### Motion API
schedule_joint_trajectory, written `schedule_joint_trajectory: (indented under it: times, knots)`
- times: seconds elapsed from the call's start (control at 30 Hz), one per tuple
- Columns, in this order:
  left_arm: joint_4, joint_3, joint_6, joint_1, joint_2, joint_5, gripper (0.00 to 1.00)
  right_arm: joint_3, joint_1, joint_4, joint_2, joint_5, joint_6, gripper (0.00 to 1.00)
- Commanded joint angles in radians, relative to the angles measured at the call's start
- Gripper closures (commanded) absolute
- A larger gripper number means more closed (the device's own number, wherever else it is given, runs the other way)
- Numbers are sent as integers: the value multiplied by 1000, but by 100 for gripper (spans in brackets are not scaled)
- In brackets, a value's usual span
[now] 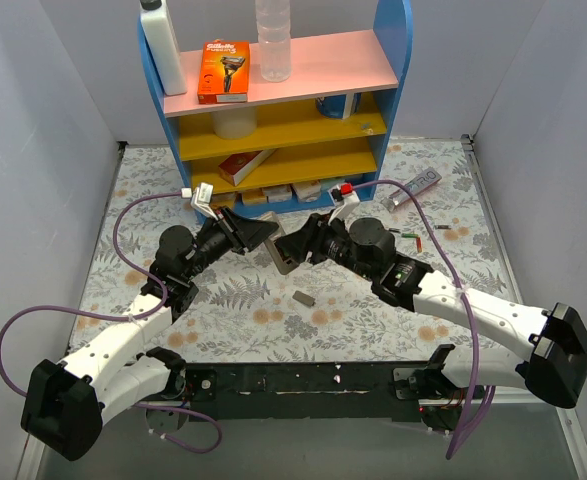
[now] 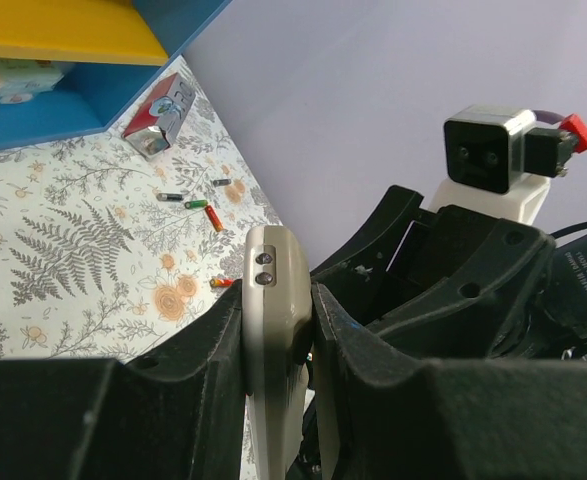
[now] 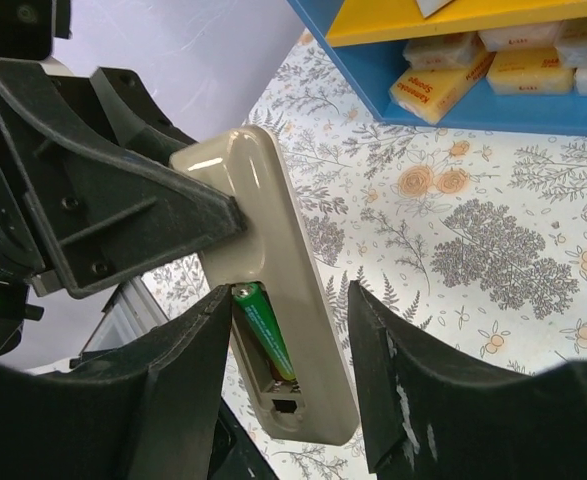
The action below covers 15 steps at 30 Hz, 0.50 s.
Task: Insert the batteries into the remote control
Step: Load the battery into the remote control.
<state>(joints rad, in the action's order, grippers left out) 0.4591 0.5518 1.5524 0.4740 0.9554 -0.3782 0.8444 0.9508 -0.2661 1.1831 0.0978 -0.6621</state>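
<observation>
**A:** How's the remote control (image 3: 283,230) looking from where you stand?

**B:** Beige-grey back is showing and the bay is open, with one green battery (image 3: 265,335) sitting in it. It's up off the table (image 1: 223,320), mid-workspace, between the two arms.

**A:** And the jaws?

**B:** The left gripper (image 2: 278,300) is clamped tight on one end. The right gripper (image 3: 291,300) is spread wider than the remote, a finger on each side of the bay. Can't tell if that gripper touches it. The spare batteries (image 2: 201,205) are lying loose on the table.
</observation>
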Motion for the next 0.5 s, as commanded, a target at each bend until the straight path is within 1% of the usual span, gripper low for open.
schedule_joint_trajectory:
  times: [0.0, 0.2, 0.47]
  knots:
    - [53, 2, 14, 0, -32, -7, 100, -24, -3, -56, -16, -7, -19, 43]
    - [73, -1, 29, -2, -29, -10, 100, -42, -3, -58, -27, -21, -21, 44]
    - [53, -1, 21, -2, -33, -8, 100, -25, -3, -58, -28, -35, 1, 43]
